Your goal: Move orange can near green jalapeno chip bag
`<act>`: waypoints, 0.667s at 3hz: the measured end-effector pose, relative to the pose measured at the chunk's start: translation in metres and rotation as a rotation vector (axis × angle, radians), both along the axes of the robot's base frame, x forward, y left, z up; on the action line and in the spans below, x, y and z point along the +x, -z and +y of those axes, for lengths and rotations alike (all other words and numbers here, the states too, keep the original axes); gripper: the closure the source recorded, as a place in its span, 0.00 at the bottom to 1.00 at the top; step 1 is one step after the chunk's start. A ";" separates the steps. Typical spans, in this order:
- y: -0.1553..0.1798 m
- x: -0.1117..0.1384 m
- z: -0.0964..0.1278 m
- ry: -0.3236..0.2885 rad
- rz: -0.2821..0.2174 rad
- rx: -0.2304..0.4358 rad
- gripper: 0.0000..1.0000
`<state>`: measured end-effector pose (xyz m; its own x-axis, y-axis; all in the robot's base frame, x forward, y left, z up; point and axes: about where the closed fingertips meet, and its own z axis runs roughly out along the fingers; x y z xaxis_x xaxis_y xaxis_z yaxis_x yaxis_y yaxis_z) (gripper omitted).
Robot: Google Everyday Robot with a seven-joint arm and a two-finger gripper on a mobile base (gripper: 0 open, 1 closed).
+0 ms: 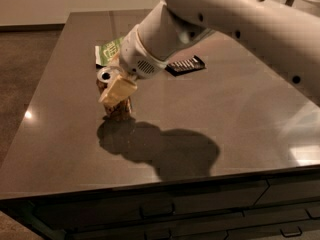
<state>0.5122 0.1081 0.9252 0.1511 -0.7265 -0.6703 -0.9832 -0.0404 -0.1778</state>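
The gripper (114,96), jaws clamped on the orange can (105,75), hangs near the left edge of the tabletop (235,119). The green jalapeno chip bag (107,52) lies just beyond.

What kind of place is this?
Likely a break-room or kitchen: dark glossy counter, drawers below, chip bag on top. The gripper holds the can at the counter's left.

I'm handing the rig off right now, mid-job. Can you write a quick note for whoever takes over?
Gripper: shut on the orange can, over the table.
Green jalapeno chip bag: flat on the table just behind the can, partly hidden by the arm.
Black packet: beside the bag, not part of the job.
Done: can grasped.
Left: set the can down close to the bag, then release.
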 end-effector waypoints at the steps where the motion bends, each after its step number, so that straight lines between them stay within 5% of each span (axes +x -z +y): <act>1: -0.029 0.042 -0.006 0.074 0.003 0.041 1.00; 2: -0.050 0.084 -0.002 0.126 0.025 0.079 1.00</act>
<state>0.5960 0.1061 0.9754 0.0447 -0.6835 -0.7286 -0.9839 0.0963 -0.1507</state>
